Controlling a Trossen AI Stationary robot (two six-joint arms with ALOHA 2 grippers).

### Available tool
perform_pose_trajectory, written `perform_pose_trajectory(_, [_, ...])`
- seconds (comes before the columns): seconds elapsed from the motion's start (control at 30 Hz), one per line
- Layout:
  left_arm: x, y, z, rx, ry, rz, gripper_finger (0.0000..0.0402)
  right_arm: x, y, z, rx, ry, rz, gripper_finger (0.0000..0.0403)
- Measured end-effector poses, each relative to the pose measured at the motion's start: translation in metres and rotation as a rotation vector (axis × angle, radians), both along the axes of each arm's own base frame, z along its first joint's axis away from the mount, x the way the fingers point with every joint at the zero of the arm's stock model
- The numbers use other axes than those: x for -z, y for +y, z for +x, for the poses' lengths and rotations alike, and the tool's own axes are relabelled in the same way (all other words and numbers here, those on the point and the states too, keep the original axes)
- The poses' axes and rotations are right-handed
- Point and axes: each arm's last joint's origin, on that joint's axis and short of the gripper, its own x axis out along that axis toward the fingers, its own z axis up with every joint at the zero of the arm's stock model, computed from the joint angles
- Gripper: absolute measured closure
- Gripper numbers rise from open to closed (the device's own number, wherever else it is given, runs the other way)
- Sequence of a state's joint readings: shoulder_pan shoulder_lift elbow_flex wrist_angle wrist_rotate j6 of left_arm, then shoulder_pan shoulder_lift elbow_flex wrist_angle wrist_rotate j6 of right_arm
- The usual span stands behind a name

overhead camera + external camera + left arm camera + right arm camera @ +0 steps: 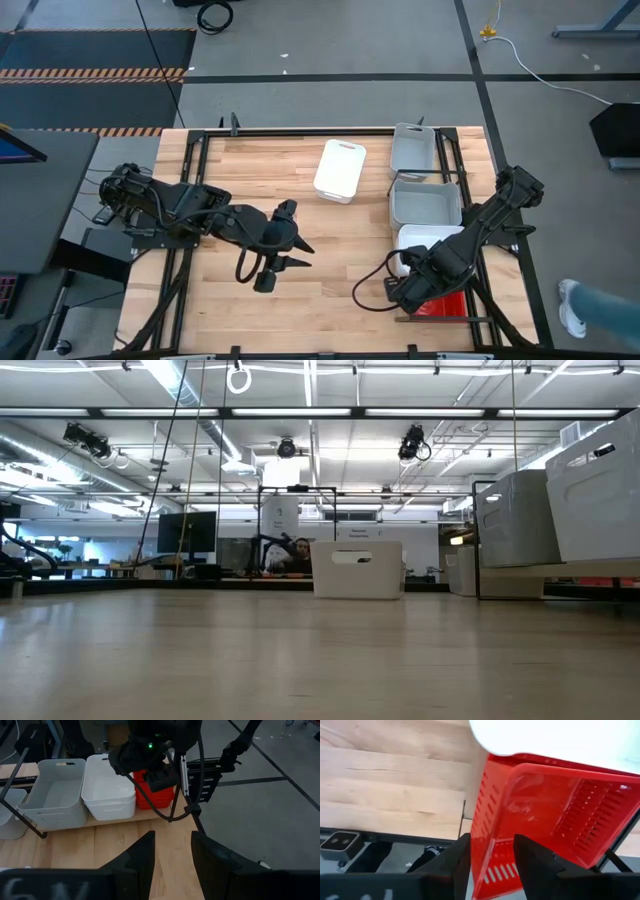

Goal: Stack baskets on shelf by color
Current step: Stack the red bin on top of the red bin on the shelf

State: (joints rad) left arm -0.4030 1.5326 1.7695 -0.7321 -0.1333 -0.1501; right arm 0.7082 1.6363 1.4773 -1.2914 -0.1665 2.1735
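right hand [488,852]: fingers parted, poised at rim of red basket [545,815], one finger each side of its wall | red basket: shelf's near end, beside white basket [425,238] | left hand [283,245]: fingers parted, held well apart from red basket

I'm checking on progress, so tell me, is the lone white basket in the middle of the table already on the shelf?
No, the white basket lies alone on the tabletop, apart from the shelf row at the right.
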Motion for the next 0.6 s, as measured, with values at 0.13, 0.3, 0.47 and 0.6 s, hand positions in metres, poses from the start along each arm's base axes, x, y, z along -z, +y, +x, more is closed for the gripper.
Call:
perform_pose_trajectory(0.13, [0.0000,0.0000,0.0000,0.000,0.000,0.000,0.0269,0.0049,-0.0001,-0.0012,-0.003,0.022,0.005,0.0256])
perform_pose_trajectory(0.3, [0.0000,0.0000,0.0000,0.002,-0.002,0.004,0.0269,0.0083,0.0001,-0.0019,-0.005,0.027,0.001,0.0276])
perform_pose_trajectory(0.47, [-0.0001,0.0001,0.0001,0.005,-0.004,0.010,0.0269,0.0087,-0.0005,-0.0026,-0.006,0.034,-0.005,0.0308])
perform_pose_trajectory(0.6, [-0.0002,0.0001,0.0001,0.005,-0.004,0.010,0.0269,0.0087,-0.0003,-0.0024,-0.006,0.032,-0.003,0.0338])
